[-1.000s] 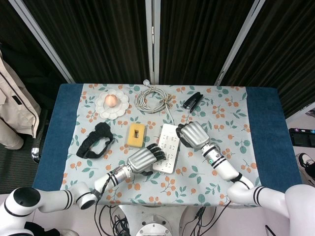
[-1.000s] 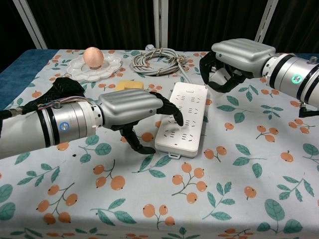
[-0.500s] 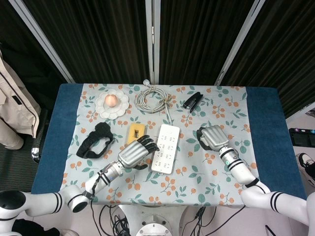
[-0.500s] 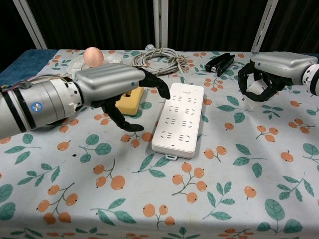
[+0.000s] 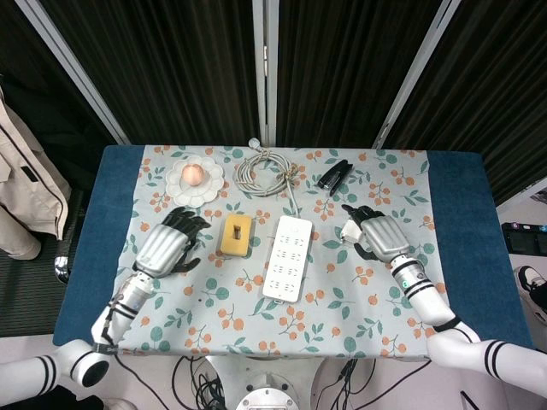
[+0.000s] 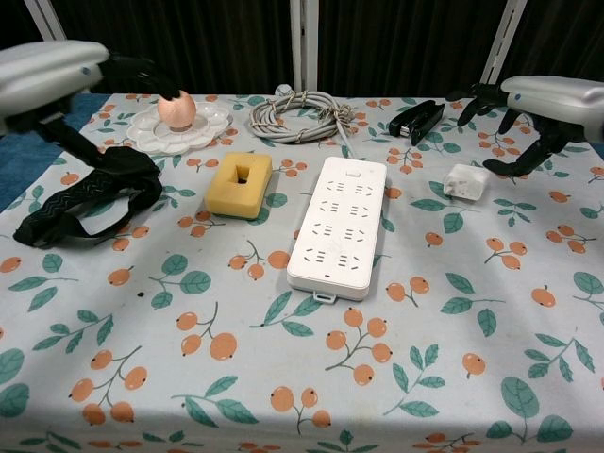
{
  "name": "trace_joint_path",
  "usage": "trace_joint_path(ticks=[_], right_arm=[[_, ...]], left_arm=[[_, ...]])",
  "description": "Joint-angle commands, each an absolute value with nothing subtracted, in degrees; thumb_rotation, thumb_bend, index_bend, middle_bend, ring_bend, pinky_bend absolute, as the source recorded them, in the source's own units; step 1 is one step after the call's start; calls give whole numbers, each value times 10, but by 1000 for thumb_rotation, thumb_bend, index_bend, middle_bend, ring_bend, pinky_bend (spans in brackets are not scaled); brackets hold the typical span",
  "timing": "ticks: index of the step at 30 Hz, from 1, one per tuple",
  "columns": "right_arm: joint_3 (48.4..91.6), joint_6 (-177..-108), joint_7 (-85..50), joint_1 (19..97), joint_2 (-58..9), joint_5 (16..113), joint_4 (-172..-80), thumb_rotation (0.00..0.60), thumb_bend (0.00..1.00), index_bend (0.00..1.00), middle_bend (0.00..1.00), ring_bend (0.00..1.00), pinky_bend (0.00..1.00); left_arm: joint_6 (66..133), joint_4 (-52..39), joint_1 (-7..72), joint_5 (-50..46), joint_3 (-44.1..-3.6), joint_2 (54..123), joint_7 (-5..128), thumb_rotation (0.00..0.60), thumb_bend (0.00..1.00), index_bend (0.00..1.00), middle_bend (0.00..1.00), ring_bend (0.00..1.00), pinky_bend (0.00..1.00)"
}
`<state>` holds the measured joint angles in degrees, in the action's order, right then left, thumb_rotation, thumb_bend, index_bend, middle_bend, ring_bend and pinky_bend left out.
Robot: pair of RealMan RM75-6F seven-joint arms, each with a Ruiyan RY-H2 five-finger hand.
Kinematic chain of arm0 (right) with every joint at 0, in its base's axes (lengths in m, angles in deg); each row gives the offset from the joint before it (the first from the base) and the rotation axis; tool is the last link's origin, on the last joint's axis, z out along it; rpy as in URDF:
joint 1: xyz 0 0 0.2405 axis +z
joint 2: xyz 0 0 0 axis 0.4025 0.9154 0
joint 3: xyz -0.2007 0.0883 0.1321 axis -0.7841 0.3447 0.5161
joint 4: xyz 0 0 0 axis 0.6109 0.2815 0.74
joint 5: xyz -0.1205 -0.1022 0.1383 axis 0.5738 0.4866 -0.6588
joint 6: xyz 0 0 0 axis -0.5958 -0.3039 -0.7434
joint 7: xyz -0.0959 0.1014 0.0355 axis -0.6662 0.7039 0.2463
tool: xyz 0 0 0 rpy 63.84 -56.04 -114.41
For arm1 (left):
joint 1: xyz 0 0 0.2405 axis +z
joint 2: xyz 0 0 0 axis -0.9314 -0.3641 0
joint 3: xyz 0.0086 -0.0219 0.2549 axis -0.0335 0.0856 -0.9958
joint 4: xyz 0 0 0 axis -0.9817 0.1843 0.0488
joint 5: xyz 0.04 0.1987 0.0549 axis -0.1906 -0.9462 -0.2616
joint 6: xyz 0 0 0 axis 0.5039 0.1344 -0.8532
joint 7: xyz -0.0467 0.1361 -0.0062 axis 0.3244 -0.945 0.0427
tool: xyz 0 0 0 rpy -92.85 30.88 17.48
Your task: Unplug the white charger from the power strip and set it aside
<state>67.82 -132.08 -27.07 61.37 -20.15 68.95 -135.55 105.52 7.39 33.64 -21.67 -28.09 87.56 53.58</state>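
White charger (image 6: 466, 181) now released beside spread right hand (image 6: 528, 106); left hand (image 5: 167, 248) withdrawn, spread, chest-view-cropped.

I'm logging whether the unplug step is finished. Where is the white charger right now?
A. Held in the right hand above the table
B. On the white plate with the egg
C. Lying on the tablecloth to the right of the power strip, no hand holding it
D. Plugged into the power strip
C: in the chest view the white charger lies on the cloth apart from the power strip, with the right hand open above it.
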Motion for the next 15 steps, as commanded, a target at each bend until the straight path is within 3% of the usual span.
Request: trace_joint_path(ticks=[1, 8, 15], right_arm=[[671, -1372, -268, 577, -159, 707, -1404, 600, 327, 0, 165, 106, 249], [627, -1507, -239, 473, -63, 779, -1501, 600, 327, 0, 186, 106, 245], [582, -1622, -227, 379, -22, 846, -1530, 600, 327, 0, 185, 106, 237]], left_arm=[[1100, 96, 382, -192, -285, 835, 523, 600, 206, 230, 225, 141, 127], [1196, 134, 478, -160, -304, 769, 469, 600, 206, 232, 225, 141, 110], [1276, 182, 558, -161, -330, 737, 427, 600, 206, 232, 225, 141, 96]])
